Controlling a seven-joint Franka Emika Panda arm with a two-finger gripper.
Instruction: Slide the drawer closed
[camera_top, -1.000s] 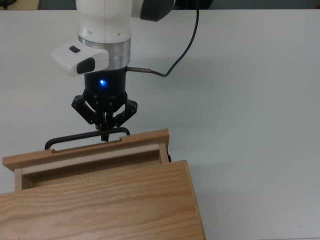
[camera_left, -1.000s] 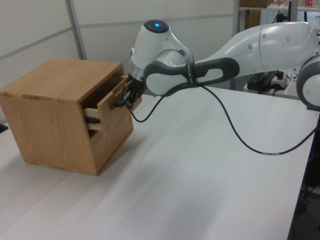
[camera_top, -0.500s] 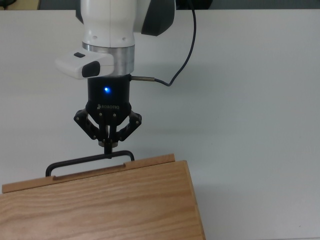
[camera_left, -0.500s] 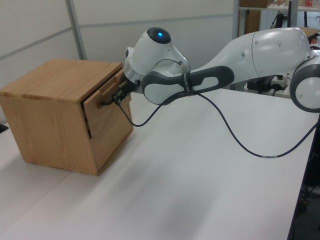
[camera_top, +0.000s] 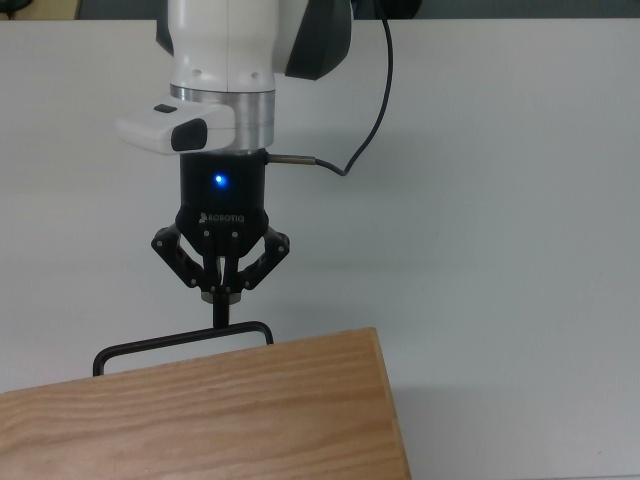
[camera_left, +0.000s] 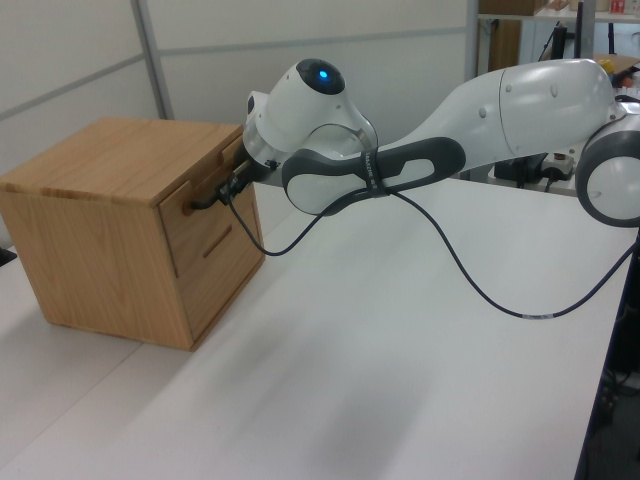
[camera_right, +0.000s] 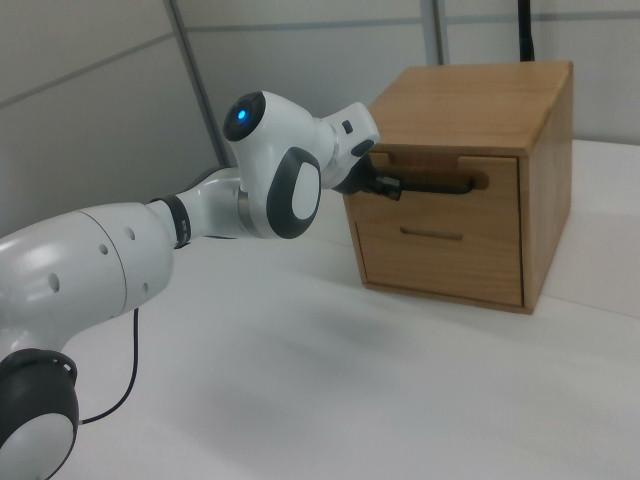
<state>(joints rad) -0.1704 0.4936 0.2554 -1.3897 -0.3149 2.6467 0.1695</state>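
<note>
Light oak is what fills the bottom of the top view: you are looking down on the flat top of the cabinet (camera_top: 200, 415), with only the black bar handle (camera_top: 180, 341) poking out past its front edge. The drawer (camera_right: 440, 190) itself shows best in the right view, as the upper front panel, sitting flush with the cabinet face above a second, lower drawer front (camera_right: 435, 250). In the left view you see no gap between that upper panel and the cabinet side.

Your gripper (camera_top: 221, 305) points slantwise down toward the cabinet front. In the top view its fingers are drawn together into one narrow tip, and that tip meets the handle bar near the bar's right end in the top view. You cannot tell from these views whether the tip merely presses on the bar or pinches it. A blue light glows on the gripper body (camera_top: 222, 195), and a black cable (camera_top: 375, 95) loops away from the wrist toward the top view's upper right.

The cabinet stands on a white table (camera_left: 400, 380); in the left view it sits at the far left, with the arm (camera_left: 500, 110) reaching in from the right.
</note>
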